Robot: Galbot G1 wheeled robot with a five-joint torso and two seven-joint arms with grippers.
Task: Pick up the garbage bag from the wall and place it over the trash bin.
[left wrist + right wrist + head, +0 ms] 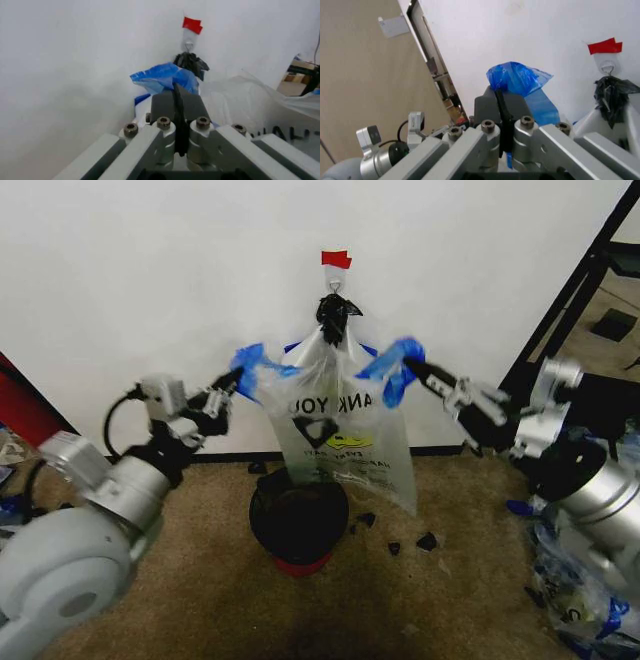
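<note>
Garbage bag [335, 430] hangs against the wall [150, 270], spread open between both arms, directly above the trash bin [298, 525], which stands on the carpeted floor [200, 600] at the foot of the wall. The bag's lower edge reaches the bin's rim. A black knot of material [335, 315] sits at the bag's top centre, just below the hook [337, 280] and the red tape strip [336, 259].

Left arm extends forward and inward from the robot's left; the left gripper [240, 380] has its jaws closed together on the bag's left blue handle [252, 368]. The left wrist view confirms blue plastic pinched at the fingertips.

Right arm reaches in from the robot's right, mirrored, at about the same height; the right gripper [418, 367] is clamped on the right blue handle [395, 365]. The right wrist view shows bunched blue film at the closed jaw tips.

Small black scraps [400, 542] lie on the floor beside the bin.
</note>
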